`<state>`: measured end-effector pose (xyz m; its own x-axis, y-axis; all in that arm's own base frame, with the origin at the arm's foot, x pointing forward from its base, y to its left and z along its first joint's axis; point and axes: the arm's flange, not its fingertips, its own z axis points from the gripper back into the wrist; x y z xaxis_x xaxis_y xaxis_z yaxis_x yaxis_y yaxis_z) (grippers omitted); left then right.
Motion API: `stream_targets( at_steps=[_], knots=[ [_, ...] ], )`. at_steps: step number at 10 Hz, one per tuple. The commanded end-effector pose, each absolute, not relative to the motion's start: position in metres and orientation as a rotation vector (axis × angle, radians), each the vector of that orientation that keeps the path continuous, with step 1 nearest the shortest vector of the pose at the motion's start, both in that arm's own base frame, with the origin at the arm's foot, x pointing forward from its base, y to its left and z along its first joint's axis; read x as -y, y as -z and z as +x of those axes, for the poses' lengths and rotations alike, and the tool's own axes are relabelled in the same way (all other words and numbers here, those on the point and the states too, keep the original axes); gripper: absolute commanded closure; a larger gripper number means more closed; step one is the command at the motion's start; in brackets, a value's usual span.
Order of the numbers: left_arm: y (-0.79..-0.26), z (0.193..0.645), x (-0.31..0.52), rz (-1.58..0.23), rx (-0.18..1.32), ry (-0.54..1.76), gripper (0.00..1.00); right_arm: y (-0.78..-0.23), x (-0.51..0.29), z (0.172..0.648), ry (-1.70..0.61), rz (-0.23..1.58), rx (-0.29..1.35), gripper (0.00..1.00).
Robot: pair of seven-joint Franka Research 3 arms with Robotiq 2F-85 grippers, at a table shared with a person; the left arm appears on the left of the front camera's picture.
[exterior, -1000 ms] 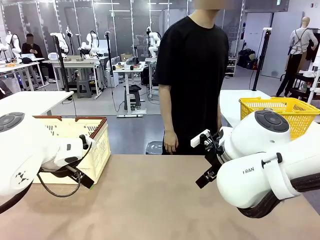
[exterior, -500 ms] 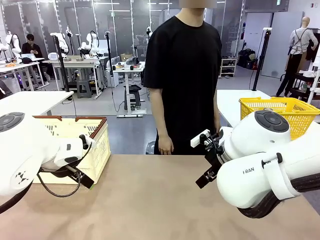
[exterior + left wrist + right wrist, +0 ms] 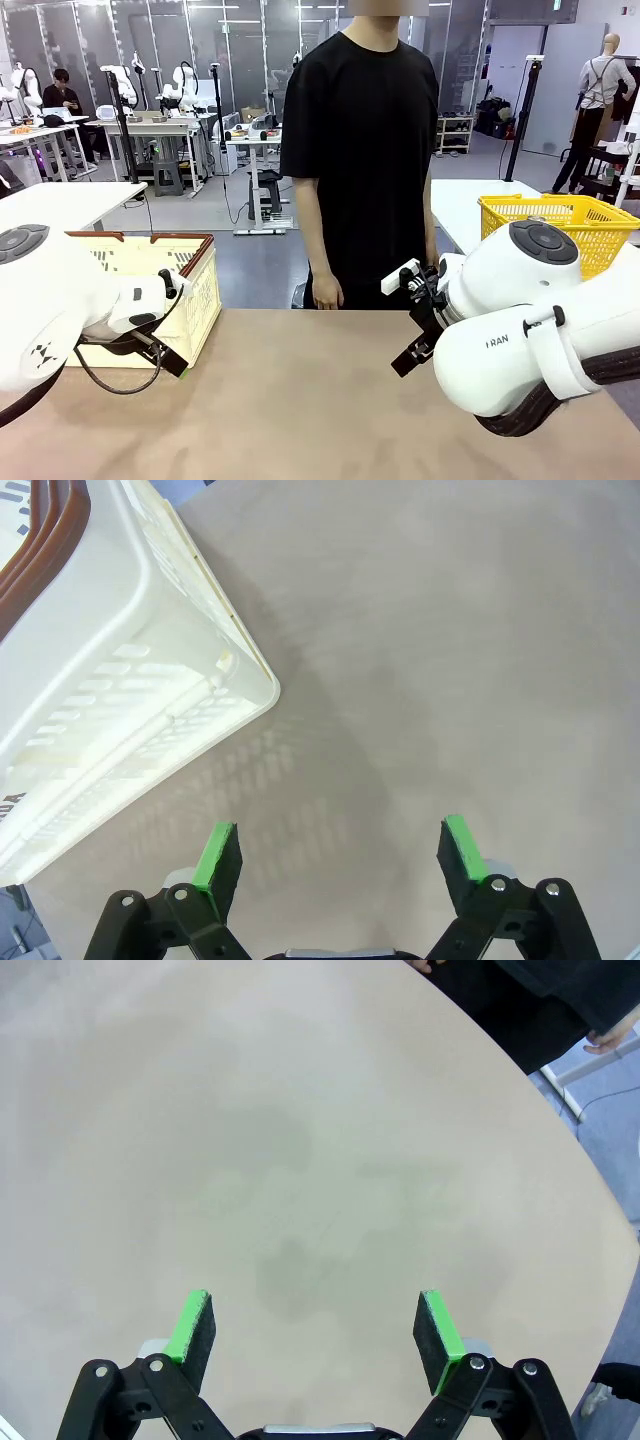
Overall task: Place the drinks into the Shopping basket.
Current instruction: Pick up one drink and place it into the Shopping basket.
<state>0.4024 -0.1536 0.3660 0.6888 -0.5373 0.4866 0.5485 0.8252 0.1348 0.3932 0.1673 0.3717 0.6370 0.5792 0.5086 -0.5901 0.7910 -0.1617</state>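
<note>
The left gripper [image 3: 338, 852] is hanging over the bare brown table [image 3: 450, 660]. Its two fingers are standing wide apart with nothing between them, and the green pads [image 3: 216, 854] are facing each other above the table surface. The Shopping basket [image 3: 120, 680] is sitting just beside this gripper, in the upper left of the left wrist view. One cream-white corner is pointing toward the gripper and the brown rim is showing at the top edge of the picture. In the front view the Shopping basket [image 3: 195, 285] is standing at the left side of the table, partly behind the left arm.

The right gripper [image 3: 316, 1325] is also hanging above the table, with its fingers spread wide and holding nothing. It is hanging over the right part of the table, well apart from the Shopping basket.

A person [image 3: 365, 150] in a black shirt is standing at the far side of the table, with one hand [image 3: 328, 290] hanging down close to the far edge. A yellow mesh basket [image 3: 560, 222] is sitting on another table behind, at the right
</note>
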Motion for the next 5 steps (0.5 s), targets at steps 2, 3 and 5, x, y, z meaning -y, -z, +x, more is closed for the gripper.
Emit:
stream_targets(
  at_steps=[2,3,5],
  knots=[
    [-0.3682,0.4038,0.1532,-0.022,0.54,0.604,0.0,-0.3717,-0.1671,0.3933,-0.664,0.022,0.573,0.0],
    [-0.3682,0.4038,0.1532,-0.022,0.54,0.604,0.0,-0.3717,-0.1671,0.3933,-0.664,0.022,0.573,0.0],
    [-0.3682,0.4038,0.1532,-0.022,0.54,0.604,0.0,-0.3717,-0.1671,0.3933,-0.664,0.022,0.573,0.0]
  ],
)
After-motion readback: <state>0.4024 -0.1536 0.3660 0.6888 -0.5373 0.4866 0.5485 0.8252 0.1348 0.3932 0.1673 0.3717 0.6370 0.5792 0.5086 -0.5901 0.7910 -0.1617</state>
